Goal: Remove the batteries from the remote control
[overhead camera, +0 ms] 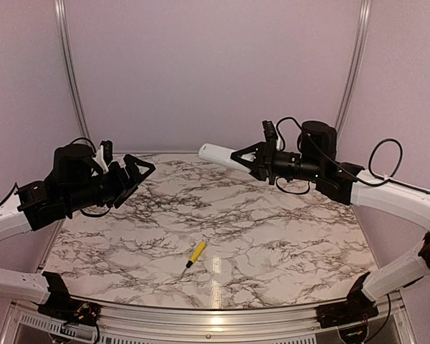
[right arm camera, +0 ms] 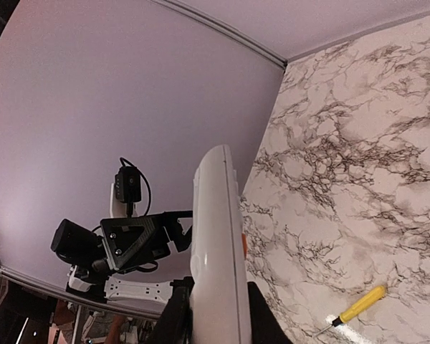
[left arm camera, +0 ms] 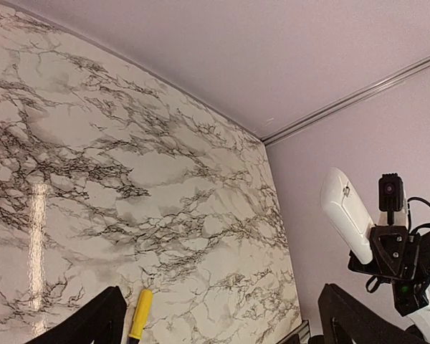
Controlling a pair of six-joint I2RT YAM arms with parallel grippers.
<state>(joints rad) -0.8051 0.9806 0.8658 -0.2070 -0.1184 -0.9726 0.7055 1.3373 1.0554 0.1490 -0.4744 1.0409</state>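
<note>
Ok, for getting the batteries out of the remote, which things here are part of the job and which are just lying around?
Part of the job: remote control, gripped in the air by the right gripper; left gripper, open and empty. No batteries in sight.
Just lying about: yellow-handled screwdriver, flat on the marble table.

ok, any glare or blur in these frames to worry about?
Top external: bright glare streak on the table beside the screwdriver. Left wrist: similar streak far left; remote control sharp. Right wrist: the remote control looms close, blocking the lower centre.
</note>
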